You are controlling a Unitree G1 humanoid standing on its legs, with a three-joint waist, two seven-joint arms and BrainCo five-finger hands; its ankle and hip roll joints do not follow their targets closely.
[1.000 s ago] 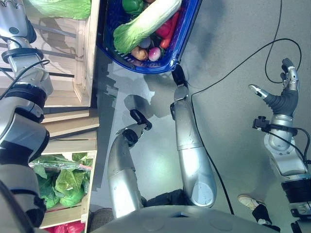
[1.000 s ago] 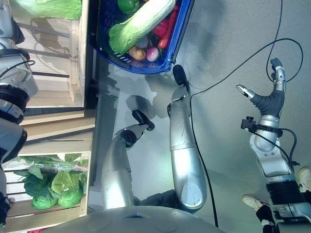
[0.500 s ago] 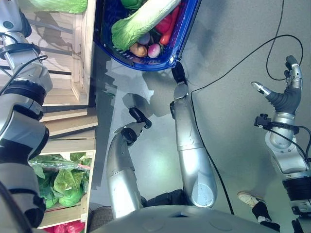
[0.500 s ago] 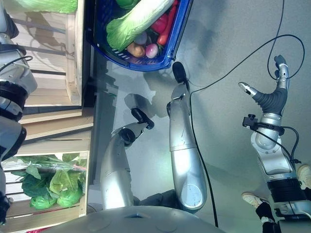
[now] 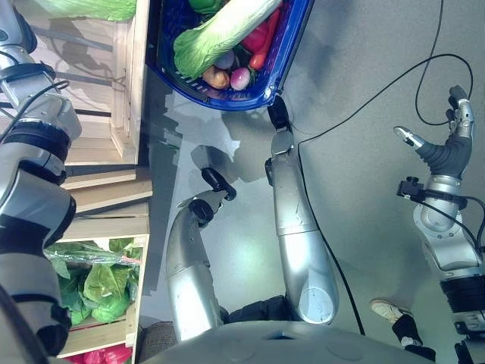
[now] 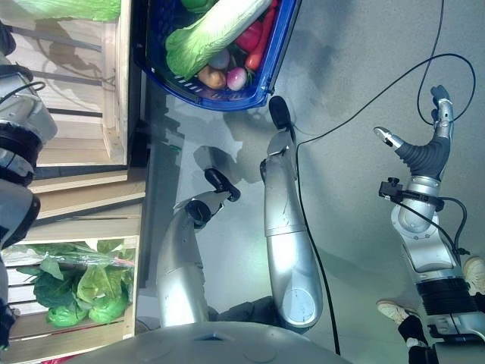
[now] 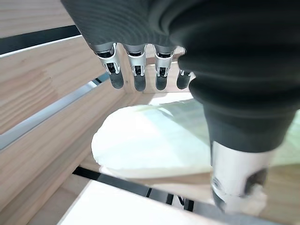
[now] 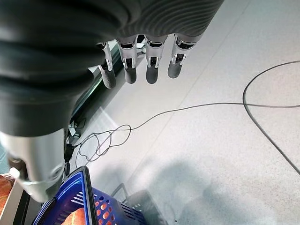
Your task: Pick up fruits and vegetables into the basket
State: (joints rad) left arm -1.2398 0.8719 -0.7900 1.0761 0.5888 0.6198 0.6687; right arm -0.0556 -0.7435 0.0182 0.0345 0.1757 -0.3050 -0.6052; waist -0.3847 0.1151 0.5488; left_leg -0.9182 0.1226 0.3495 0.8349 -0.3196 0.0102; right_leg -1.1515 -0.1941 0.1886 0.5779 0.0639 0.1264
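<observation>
At the far left, wooden crates [image 5: 114, 114] stand stacked. The top one holds a pale green cabbage [image 5: 91, 9], and in the left wrist view the left hand [image 7: 140, 70] hangs above that same pale head [image 7: 154, 140], fingers straight and slightly apart, touching nothing. A lower crate [image 5: 98, 334] is packed with dark leafy greens [image 5: 98, 288], and something red shows at its bottom edge, too cut off to name.

Just right of the crates, a blue basket [image 5: 284, 57] sits on the grey floor [image 5: 364, 68]. In it a long napa cabbage [image 5: 223, 30] lies slantwise over the rest: a green pepper [image 5: 204, 6] at the upper edge, red peppers [image 5: 261, 38] beside the cabbage, and near the closest wall a brownish round piece [image 5: 216, 76] and a small reddish one [image 5: 240, 76], perhaps an onion and a radish.

Well to the right, the right hand [image 5: 447, 148] is raised over bare floor, fingers straight, thumb spread wide, holding nothing.
</observation>
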